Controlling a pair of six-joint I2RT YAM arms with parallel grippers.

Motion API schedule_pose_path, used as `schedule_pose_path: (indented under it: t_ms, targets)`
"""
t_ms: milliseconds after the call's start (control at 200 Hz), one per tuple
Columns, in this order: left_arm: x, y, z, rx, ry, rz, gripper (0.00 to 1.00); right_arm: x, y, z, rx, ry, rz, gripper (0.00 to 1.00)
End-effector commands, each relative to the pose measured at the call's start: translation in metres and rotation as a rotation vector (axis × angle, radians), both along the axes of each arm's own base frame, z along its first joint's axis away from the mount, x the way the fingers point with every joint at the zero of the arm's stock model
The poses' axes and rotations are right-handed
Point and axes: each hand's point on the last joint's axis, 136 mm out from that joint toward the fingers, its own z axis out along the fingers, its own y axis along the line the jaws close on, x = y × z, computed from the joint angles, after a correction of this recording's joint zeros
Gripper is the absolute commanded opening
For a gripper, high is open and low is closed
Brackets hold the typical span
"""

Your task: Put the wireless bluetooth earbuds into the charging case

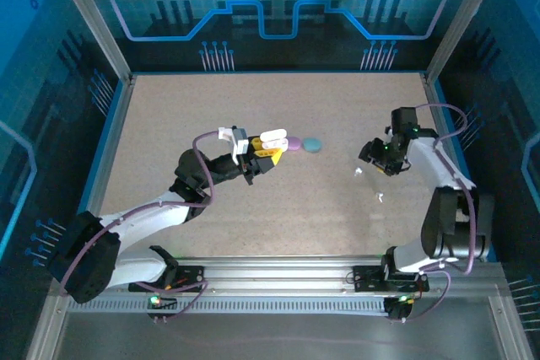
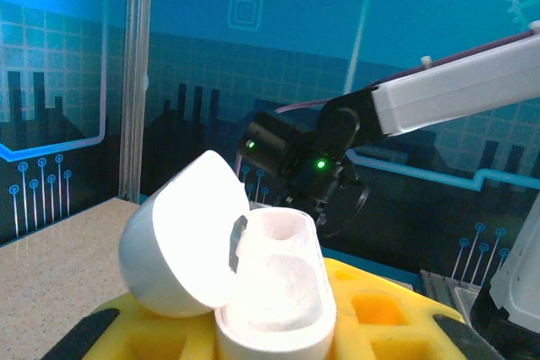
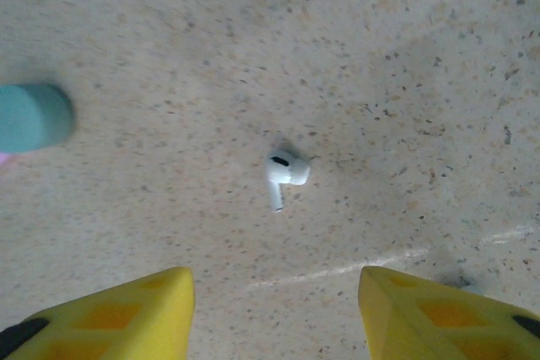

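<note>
Two white earbuds lie loose on the speckled tabletop [image 1: 211, 107], both on the right half and well apart from the case: upper earbud [image 1: 358, 172] just beside the right gripper [image 1: 380, 159], lower earbud [image 1: 380, 198] nearer the arm bases. One white charging case [image 1: 274, 136], clamped at its base between the yellow fingers of the left gripper [image 1: 263, 156] and held clear of the table near centre. The left wrist view shows the case lid [image 2: 181, 246] swung open to the left and the base [image 2: 283, 292] upright, with two moulded wells visible at its top. Right gripper spread wide, gripping nothing; in its wrist view the two yellow fingertips [image 3: 126, 309] sit at the bottom edge, and one earbud [image 3: 285, 170] lies on the table ahead of the gap, stem pointing toward the camera. Two round coin-like cases rest touching just right of the charging case: one purple case [image 1: 293, 142], one teal case [image 1: 313, 145].
</note>
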Motion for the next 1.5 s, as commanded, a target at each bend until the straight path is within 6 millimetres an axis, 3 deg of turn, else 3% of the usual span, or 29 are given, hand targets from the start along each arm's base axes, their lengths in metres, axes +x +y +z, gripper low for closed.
schedule_pose_path:
  t_ms: [0, 505, 645, 1496]
  targets:
    - [-0.005, 0.003, 0.008, -0.009, -0.043, 0.008, 0.22, -0.001, 0.000, -0.007, -0.057, 0.093, 0.041, 0.55]
    - [-0.007, 0.003, 0.001, 0.020, -0.037, 0.016, 0.22, 0.020, 0.010, -0.046, -0.129, 0.229, 0.127, 0.51]
    - [-0.006, 0.003, 0.001, 0.022, -0.036, 0.017, 0.22, 0.022, 0.013, -0.053, -0.133, 0.254, 0.145, 0.45]
    - [-0.008, 0.003, 0.000, 0.019, -0.027, 0.009, 0.22, 0.023, 0.019, -0.071, -0.166, 0.314, 0.191, 0.39]
